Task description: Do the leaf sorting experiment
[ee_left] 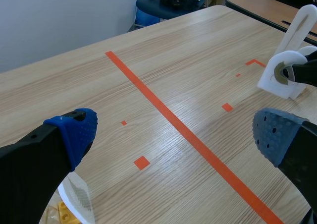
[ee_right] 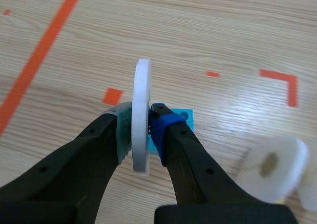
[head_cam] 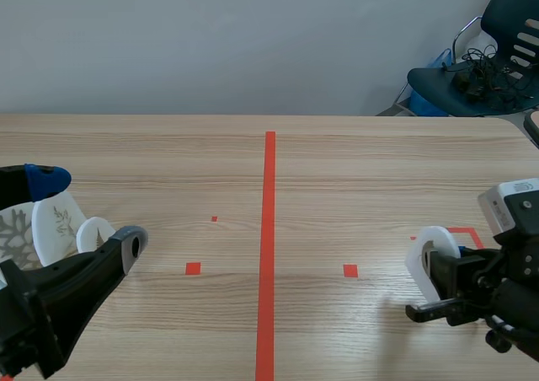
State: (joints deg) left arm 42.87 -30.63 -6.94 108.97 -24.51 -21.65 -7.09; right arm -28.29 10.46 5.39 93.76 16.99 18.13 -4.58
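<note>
A: Two arms are logged in the scene view. Low at the near left, the left claw (head_cam: 84, 208) is held with its fingers spread apart, nothing gripped.
B: Task items there?
A: Just behind it, leaf-printed discs (head_cam: 52, 225) are seen on the worktop (head_cam: 337, 170); the count cannot be told. At the near right, the right claw (head_cam: 436, 271) is clamped on a white disc (head_cam: 438, 239), held upright on edge. A chair (head_cam: 493, 52) is noted beyond the far right corner.
B: Left wrist view?
A: The blue pads (ee_left: 74, 130) are set wide apart, with bare worktop between them. One leaf-printed disc and a yellow piece (ee_left: 63, 211) are partly hidden under one finger. Ahead, the white disc is seen gripped by the other arm's claw.
B: Right wrist view?
A: The white disc is pinched edge-on between the fingers, standing vertical. A light blue block (ee_right: 184, 116) is seen just behind the blue-padded finger, at the foot of the held disc. A blurred white round piece (ee_right: 275, 167) is seen beside the claw; any print cannot be made out.
</note>
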